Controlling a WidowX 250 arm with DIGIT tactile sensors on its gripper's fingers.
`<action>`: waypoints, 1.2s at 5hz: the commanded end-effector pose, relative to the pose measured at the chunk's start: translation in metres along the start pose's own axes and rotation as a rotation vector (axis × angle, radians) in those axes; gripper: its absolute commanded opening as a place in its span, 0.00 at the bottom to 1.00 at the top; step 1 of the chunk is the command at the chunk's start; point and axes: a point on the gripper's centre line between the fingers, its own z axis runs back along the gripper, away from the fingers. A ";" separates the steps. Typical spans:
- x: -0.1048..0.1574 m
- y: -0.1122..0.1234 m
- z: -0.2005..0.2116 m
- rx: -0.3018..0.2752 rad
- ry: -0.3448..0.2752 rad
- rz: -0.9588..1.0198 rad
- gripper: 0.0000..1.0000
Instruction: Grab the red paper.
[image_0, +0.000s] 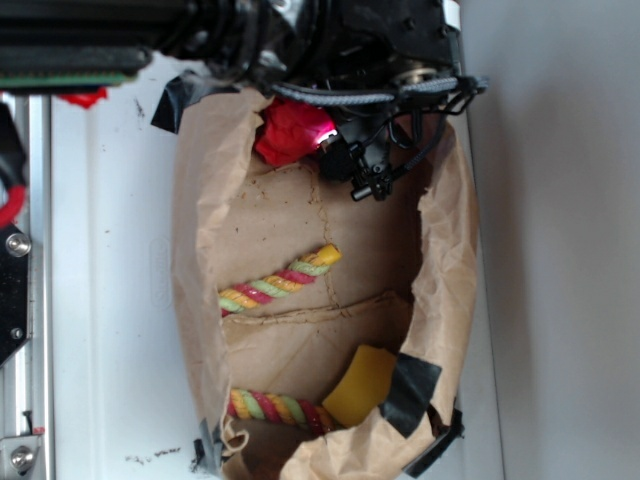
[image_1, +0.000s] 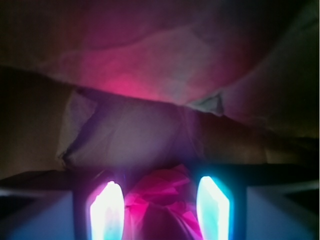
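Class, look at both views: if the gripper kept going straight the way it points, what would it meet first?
Most likely the red paper, which already sits between the gripper's fingers in the wrist view. Beyond it lies only the brown paper bag; exact depth is unclear.

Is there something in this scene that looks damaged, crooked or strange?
The brown paper bag lining the work area is crumpled, with a torn, ragged lower edge patched with black tape. The red paper sits between the glowing fingers of the claw. A twisted rope lies diagonally. Nothing looks spilled.
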 end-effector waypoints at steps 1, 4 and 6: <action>-0.029 0.020 0.076 -0.113 -0.096 0.050 0.00; -0.029 0.027 0.125 -0.195 -0.137 0.055 0.00; -0.014 -0.009 0.146 -0.206 -0.143 -0.050 0.00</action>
